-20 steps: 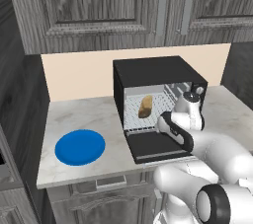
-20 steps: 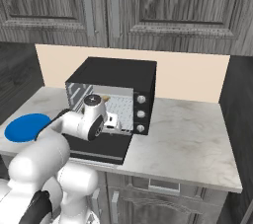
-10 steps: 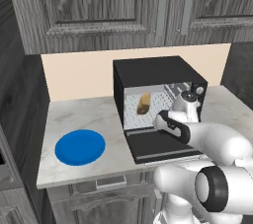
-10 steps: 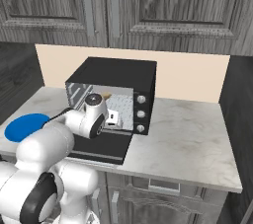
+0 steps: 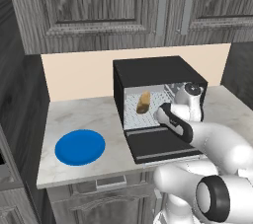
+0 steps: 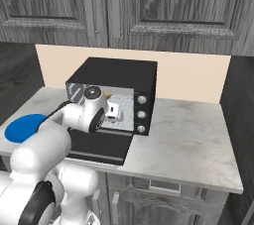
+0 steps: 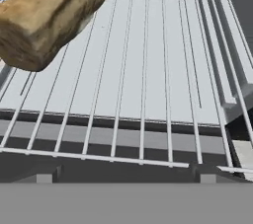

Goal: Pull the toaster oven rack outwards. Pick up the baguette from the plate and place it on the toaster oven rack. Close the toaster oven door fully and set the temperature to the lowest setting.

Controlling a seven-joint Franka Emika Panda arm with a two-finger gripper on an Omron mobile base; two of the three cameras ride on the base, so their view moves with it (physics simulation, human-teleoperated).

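toaster oven: boxy black countertop oven [image 5: 155, 72] with a matt, smooth dark shell that looks like painted metal; pale brushed-metal walls inside.
knobs: three small silver knobs [image 6: 142, 114] on the oven's right, metallic with a soft sheen.
rack: flat silver wire rack [image 7: 148, 75] of thin, smooth, bright metal bars.
door: flat black door panel [image 5: 160, 144], smooth and matt, with a silvery metal bar along its near edge.
baguette: short tan-brown baguette [image 7: 52, 13], rough, dry, mottled crust, matt.
plate: flat round bright blue plate [image 5: 80, 147], smooth, even, nearly matt.
counter: pale marble-look counter [image 6: 188, 144], smooth, faint grey veins.
cabinets: dark grey wooden cabinets [image 5: 99, 6], visible grain, matt.
backsplash: plain beige wall panel [image 6: 198, 78], flat, matt.
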